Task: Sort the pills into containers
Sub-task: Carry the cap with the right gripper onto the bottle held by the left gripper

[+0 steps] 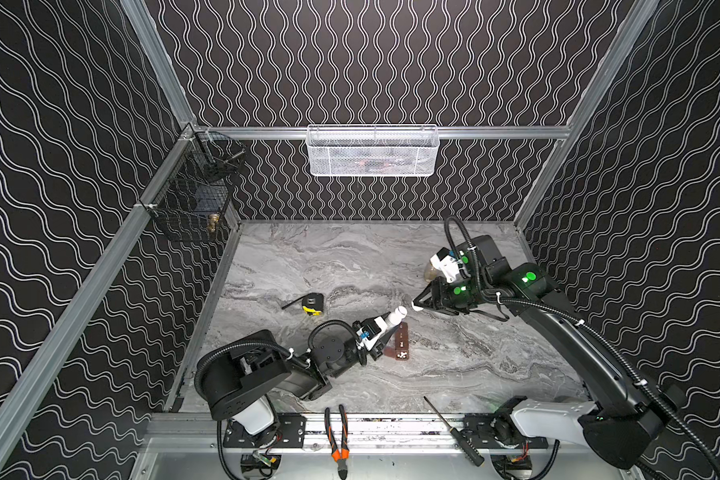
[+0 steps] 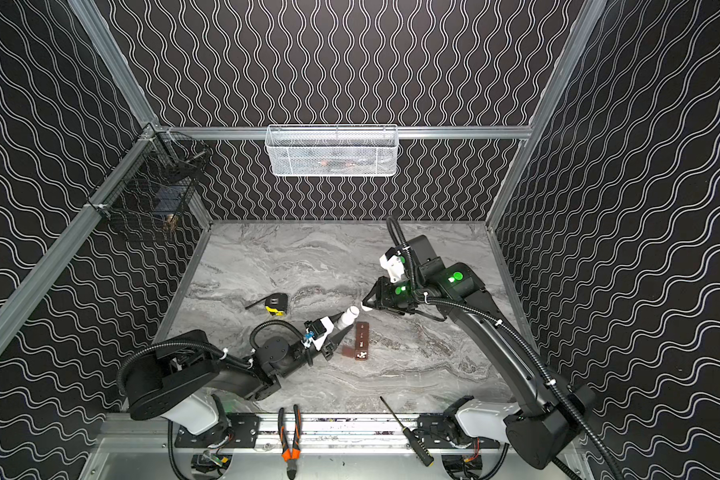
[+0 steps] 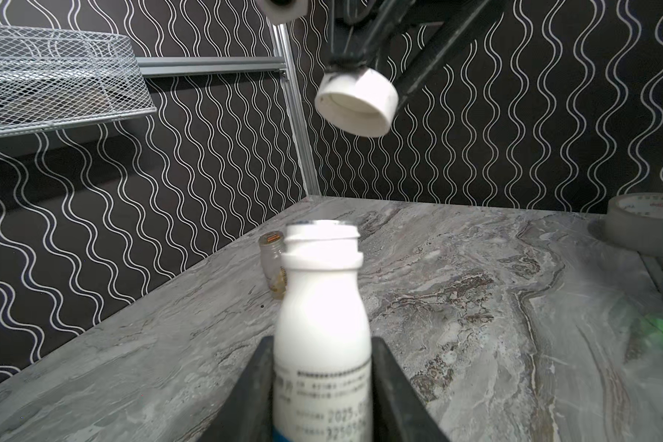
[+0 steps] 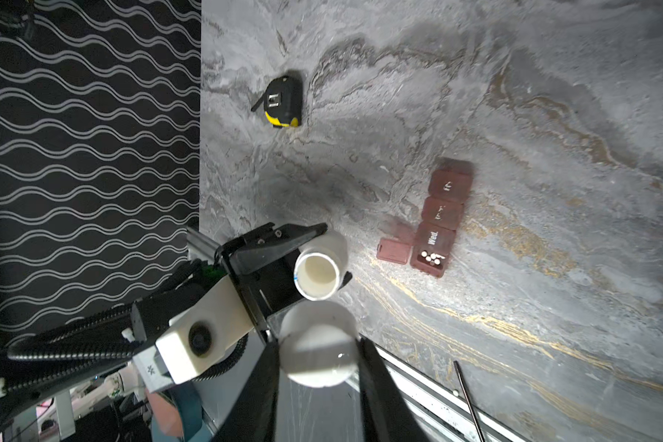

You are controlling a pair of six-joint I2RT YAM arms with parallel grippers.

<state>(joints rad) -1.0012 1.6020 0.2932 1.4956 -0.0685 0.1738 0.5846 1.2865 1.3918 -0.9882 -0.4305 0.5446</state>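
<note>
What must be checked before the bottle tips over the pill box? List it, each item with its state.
1. Grip of the left gripper on the bottle: ok.
2. The cap off, held by the right gripper: ok.
3. The end compartment of the containers open, pills inside: ok.
4. The other three lids open: not ok, shut.
5. Mouth of the bottle over that compartment: not ok, beside the strip.
6. More pills inside the bottle: cannot tell.
</note>
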